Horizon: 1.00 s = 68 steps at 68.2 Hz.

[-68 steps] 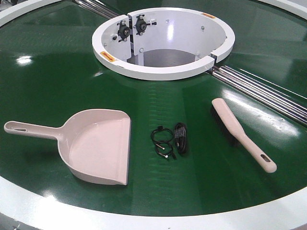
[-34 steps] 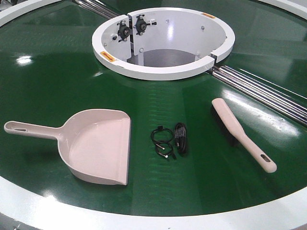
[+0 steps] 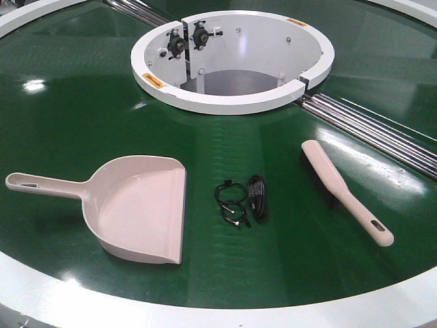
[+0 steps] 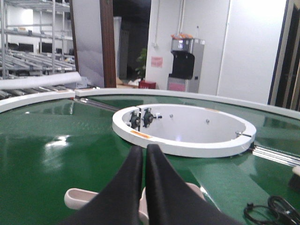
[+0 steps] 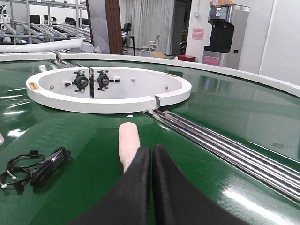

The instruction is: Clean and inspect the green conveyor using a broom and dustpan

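Observation:
The green conveyor [image 3: 75, 130] fills the front view around its white central hub [image 3: 232, 60]. The pink-beige dustpan [image 3: 140, 208] lies flat at front left, handle pointing left. The broom [image 3: 341, 191] lies at front right, bristles down, handle toward the near rim. Neither gripper appears in the front view. In the left wrist view my left gripper [image 4: 144, 149] is shut with nothing in it, hovering over the dustpan [image 4: 77, 199]. In the right wrist view my right gripper [image 5: 151, 150] is shut and empty, above the broom [image 5: 129, 143].
A coiled black cable with a plug [image 3: 242, 199] lies on the belt between dustpan and broom, also showing as a black cable [image 5: 35, 168] in the right wrist view. Shiny metal rollers [image 3: 369, 126] run from the hub toward the right. The white outer rim [image 3: 225, 311] borders the near edge.

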Available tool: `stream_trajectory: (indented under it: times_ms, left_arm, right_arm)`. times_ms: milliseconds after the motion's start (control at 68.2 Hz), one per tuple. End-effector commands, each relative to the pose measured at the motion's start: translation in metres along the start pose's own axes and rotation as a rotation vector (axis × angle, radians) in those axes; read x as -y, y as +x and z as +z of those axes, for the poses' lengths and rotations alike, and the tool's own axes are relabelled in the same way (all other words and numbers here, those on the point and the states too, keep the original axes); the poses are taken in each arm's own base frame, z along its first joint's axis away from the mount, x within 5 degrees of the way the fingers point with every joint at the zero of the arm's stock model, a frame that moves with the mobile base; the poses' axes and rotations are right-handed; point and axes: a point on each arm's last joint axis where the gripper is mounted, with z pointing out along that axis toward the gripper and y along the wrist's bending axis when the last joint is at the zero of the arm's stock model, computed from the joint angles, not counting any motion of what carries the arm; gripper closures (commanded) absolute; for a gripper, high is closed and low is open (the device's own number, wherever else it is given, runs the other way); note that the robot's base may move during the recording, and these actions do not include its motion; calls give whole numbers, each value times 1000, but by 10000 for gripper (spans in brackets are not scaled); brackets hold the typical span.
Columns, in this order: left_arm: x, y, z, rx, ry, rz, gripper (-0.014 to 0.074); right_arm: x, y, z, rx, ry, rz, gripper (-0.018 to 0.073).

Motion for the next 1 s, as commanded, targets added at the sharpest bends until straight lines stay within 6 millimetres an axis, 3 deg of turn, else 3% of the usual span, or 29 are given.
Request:
stream_trajectory:
  times_ms: [0, 205, 396, 674, 865, 982]
  left_arm:
    - [2, -27, 8, -53, 8, -15, 603]
    - [3, -51, 37, -296, 11, -13, 603]
    - [4, -45, 55, -420, 12, -22, 603]
    - [3, -43, 58, -442, 9, -13, 584]
    - [3, -43, 59, -440, 9, -13, 454]
    - [3, -43, 59, -442, 9, -13, 298]
  right_arm:
    - [0, -6, -1, 83, 2, -2, 568]
    - [0, -6, -1, 83, 2, -2, 568]
    - [0, -6, -1, 83, 2, -2, 568]
    - [0, -6, -1, 83, 2, -2, 568]
    - [0, -6, -1, 83, 2, -2, 568]
    - [0, -6, -1, 83, 2, -2, 568]
